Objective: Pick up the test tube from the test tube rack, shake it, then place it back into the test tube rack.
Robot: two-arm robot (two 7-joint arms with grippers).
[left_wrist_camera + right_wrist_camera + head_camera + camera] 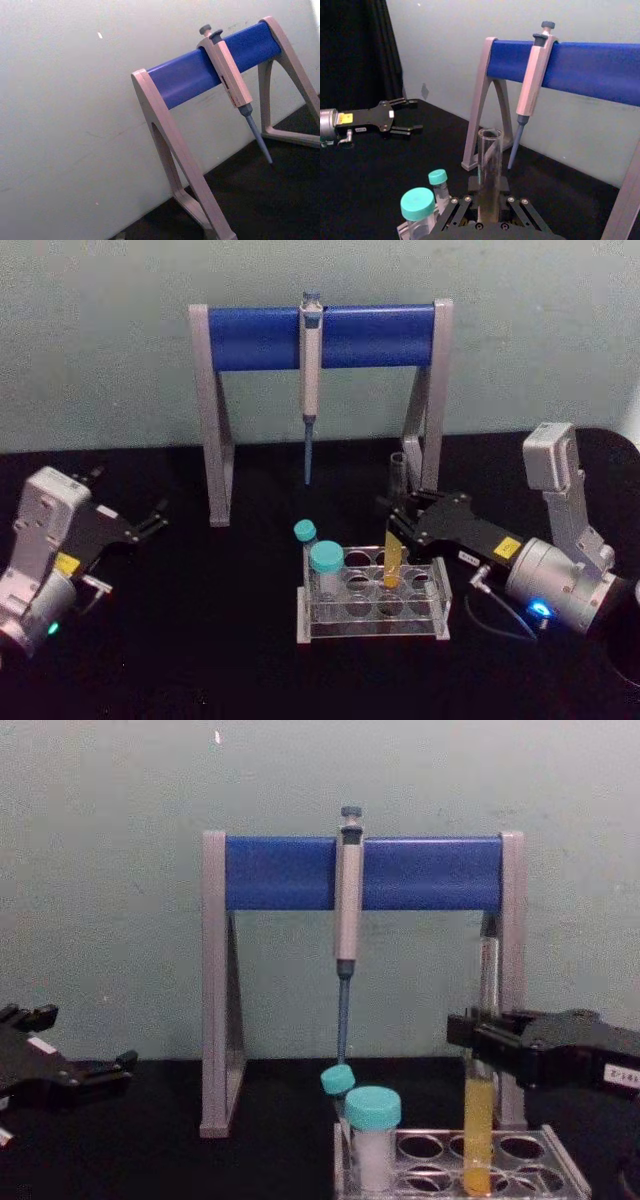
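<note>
The test tube (393, 558) stands upright in the clear test tube rack (372, 625), yellow liquid filling its lower part (479, 1130). My right gripper (398, 515) reaches in from the right and is shut on the test tube above the liquid. In the right wrist view the clear tube (490, 160) rises between the fingers. In the chest view its bottom sits low inside the rack (560, 1170). Far to the left, above the black table, my left gripper (158, 518) is parked open, holding nothing, and the right wrist view shows it open (415, 116).
Two teal-capped tubes (326, 558) (305, 531) stand in the rack's left side. Behind the rack is a grey-and-blue pipette stand (320, 335) with a pipette (310, 380) hanging from it, its right leg (425, 440) close behind the test tube. A wall closes the back.
</note>
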